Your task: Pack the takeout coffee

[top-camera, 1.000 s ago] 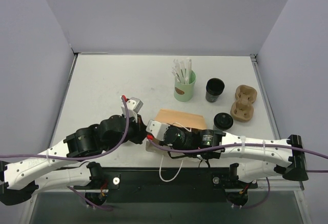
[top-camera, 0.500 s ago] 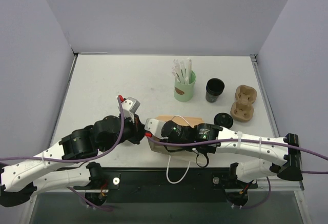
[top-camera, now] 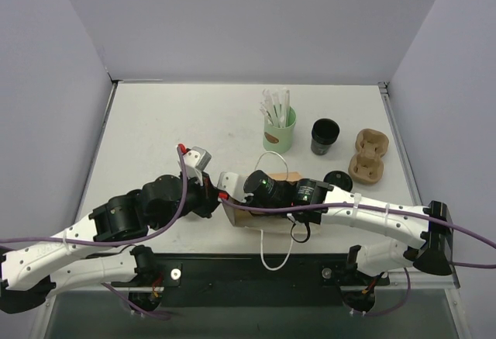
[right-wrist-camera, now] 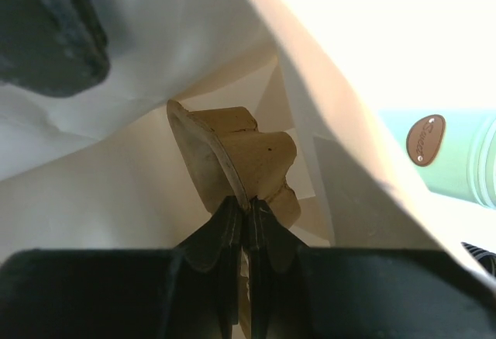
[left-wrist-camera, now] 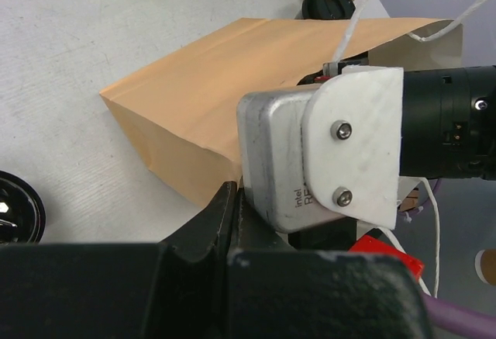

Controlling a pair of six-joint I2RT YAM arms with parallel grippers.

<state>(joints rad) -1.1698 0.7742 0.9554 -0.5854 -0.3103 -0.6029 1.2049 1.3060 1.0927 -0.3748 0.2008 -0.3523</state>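
The takeout coffee (top-camera: 325, 136), a small black cup with a black lid, stands on the table at the back right, apart from both grippers. A tan paper bag (top-camera: 276, 178) lies near the front middle, mouth toward me. My left gripper (top-camera: 219, 198) (left-wrist-camera: 235, 191) is shut on the bag's rim (left-wrist-camera: 232, 83). My right gripper (right-wrist-camera: 248, 203) reaches inside the bag, shut on the edge of a brown pulp cup carrier (right-wrist-camera: 240, 149). In the top view its fingers are hidden by the bag and wrist.
A mint-green cup (top-camera: 278, 131) with white straws stands behind the bag. A flat black lid (top-camera: 338, 181) lies right of the bag, and a second pulp carrier (top-camera: 366, 157) sits near the right edge. One of the bag's white string handles (top-camera: 273, 260) hangs over the front; the other stands up at the back.
My right arm has pushed left and deeper into the bag with the carrier. The bag has lifted and its string handle has swung up. The left gripper has stayed at the rim.
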